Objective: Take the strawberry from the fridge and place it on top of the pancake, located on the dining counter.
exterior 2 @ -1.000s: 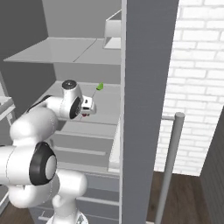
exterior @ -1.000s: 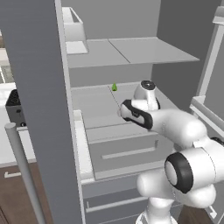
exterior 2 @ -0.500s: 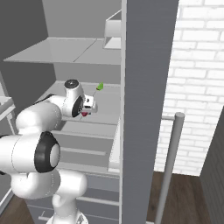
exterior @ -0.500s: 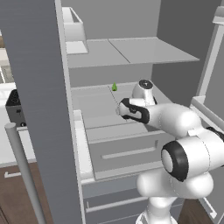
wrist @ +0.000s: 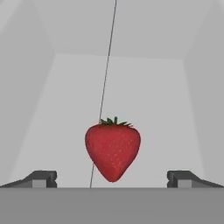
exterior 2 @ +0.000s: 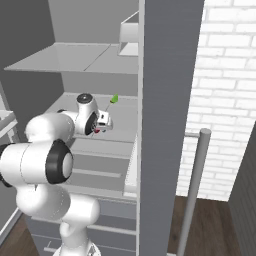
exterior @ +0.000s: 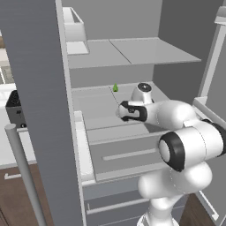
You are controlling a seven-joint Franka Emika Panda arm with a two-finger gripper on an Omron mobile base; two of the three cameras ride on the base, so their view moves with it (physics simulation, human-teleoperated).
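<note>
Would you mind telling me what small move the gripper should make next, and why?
Probably ease forward a little, then close. In the hand view the strawberry sits centred between the open gripper fingertips, which do not yet touch it, on the fridge shelf.

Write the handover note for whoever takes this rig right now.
Gripper: open, holding nothing, reaching into the fridge over the middle shelf.
Strawberry: on that shelf, centred between the fingers, not gripped.
Small green item: farther back on the same shelf; leave it.
Done: fridge door open, gripper lined up.
Left: close on the strawberry, lift it out, carry it to the pancake on the dining counter.
</note>
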